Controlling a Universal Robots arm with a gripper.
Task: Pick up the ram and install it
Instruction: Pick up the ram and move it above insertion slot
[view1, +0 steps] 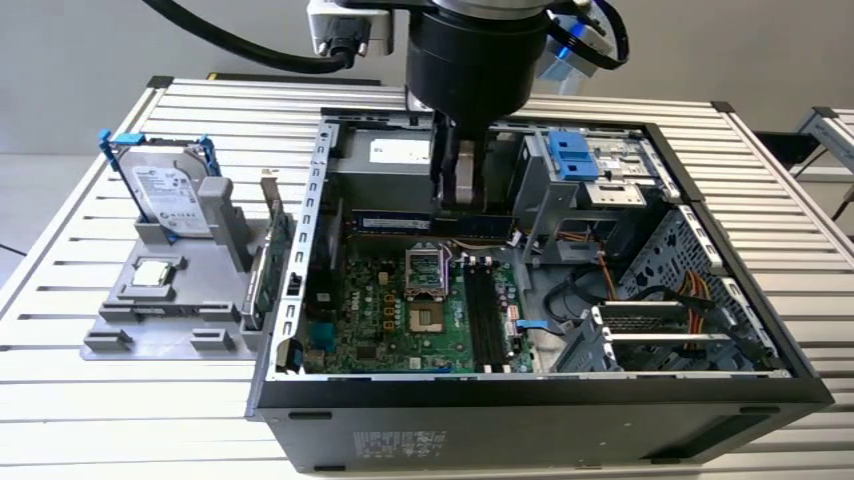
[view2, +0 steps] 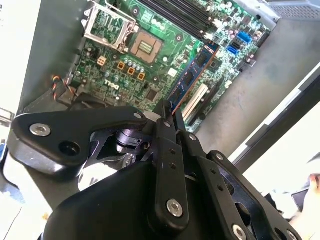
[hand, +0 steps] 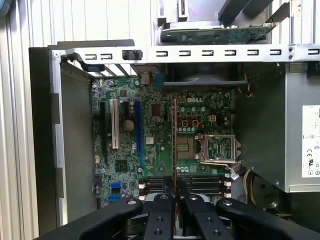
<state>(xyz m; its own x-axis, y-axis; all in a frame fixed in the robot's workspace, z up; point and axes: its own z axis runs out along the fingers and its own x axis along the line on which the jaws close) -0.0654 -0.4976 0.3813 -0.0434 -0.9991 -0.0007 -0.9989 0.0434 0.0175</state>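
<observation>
The ram (view1: 400, 222) is a slim blue stick with dark chips. It hangs level above the motherboard (view1: 387, 305), inside the open computer case near its far side. My gripper (view1: 454, 208) reaches down into the case and is shut on the stick's middle. In the second wrist view the ram (view2: 192, 75) juts out from between the black fingers (view2: 167, 130), above the board. In the first wrist view I see the ram (hand: 174, 145) edge-on as a thin line running out from the gripper (hand: 175, 196). The black memory slots (view1: 483, 312) lie on the board, below the stick and nearer the case's front.
The case walls (view1: 310, 200) and the power supply (view1: 380, 160) hem in the gripper. A drive cage (view1: 587, 170) and cables (view1: 667, 290) fill the exterior view's right. Outside on the left, a grey holder (view1: 160, 310) carries a hard drive (view1: 167, 195) and a green card (view1: 274, 265).
</observation>
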